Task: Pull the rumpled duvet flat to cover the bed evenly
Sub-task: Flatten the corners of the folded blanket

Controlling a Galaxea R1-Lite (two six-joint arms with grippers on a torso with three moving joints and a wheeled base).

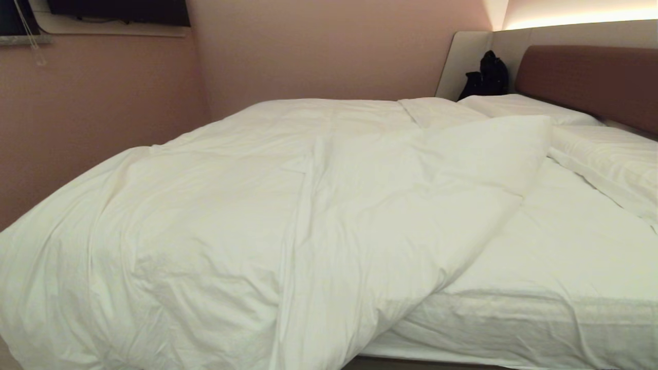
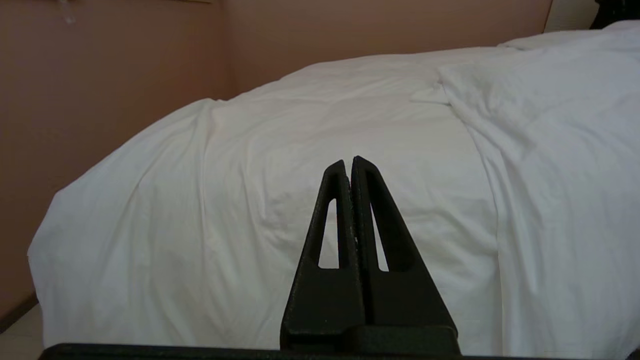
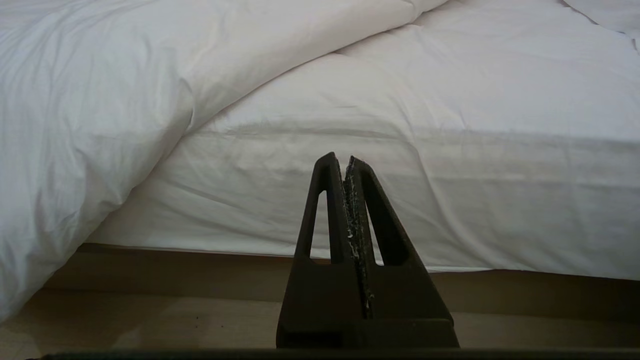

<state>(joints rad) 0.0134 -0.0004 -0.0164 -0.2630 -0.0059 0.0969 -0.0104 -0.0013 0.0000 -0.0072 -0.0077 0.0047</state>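
The puffy white duvet (image 1: 247,205) lies rumpled over the left and middle of the bed (image 1: 565,246), its right side folded back so the fitted sheet shows at the right. Its edge hangs down over the bed's near side. Neither arm shows in the head view. In the left wrist view my left gripper (image 2: 348,161) is shut and empty, short of the hanging duvet (image 2: 250,200). In the right wrist view my right gripper (image 3: 341,159) is shut and empty, facing the mattress side (image 3: 450,200), with the duvet (image 3: 90,125) to one side.
Two white pillows (image 1: 606,154) lie by the reddish-brown headboard (image 1: 591,77). A black bag (image 1: 488,74) sits in the far corner by the cream side panel. Pink walls (image 1: 103,103) close in the bed's left and far sides. The wooden platform base (image 3: 200,270) runs under the mattress.
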